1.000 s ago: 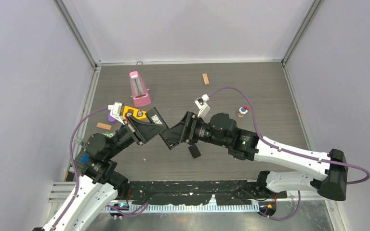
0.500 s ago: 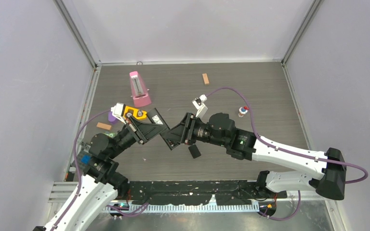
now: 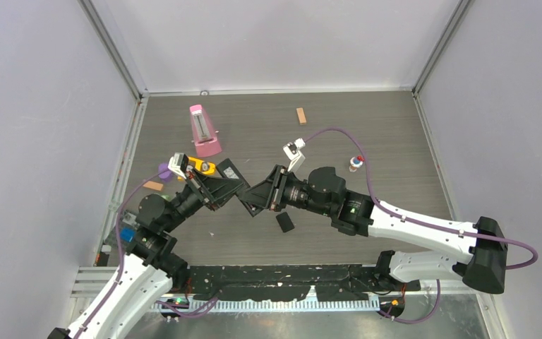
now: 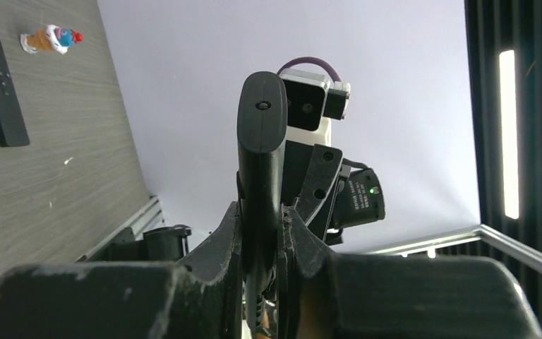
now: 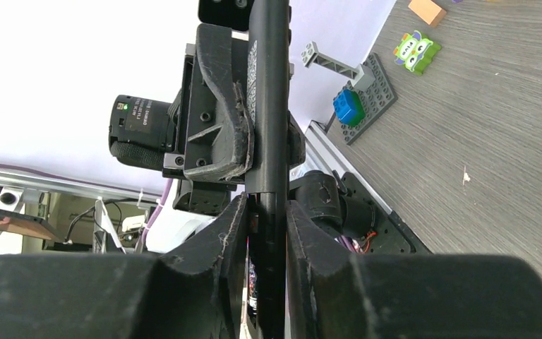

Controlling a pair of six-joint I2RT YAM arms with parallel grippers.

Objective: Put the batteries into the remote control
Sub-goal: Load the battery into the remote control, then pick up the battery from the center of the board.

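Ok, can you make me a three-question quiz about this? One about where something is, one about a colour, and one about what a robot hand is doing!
1. Where is the little toy figure?
A. Held up in the air
B. Standing on the table
C. Stuck on the wall

2. What colour is the tall tower at the back left?
A. Pink
B. Green
C. Blue

3. What is the left gripper doing?
A. Lying flat on the table
B. Standing wide open with nothing in it
C. Squeezing the remote

Answers:
1. B: it stands on the bare wood, and nothing holds it.
2. A: its whole body is pink.
3. C: its fingers press on both sides of the black bar.
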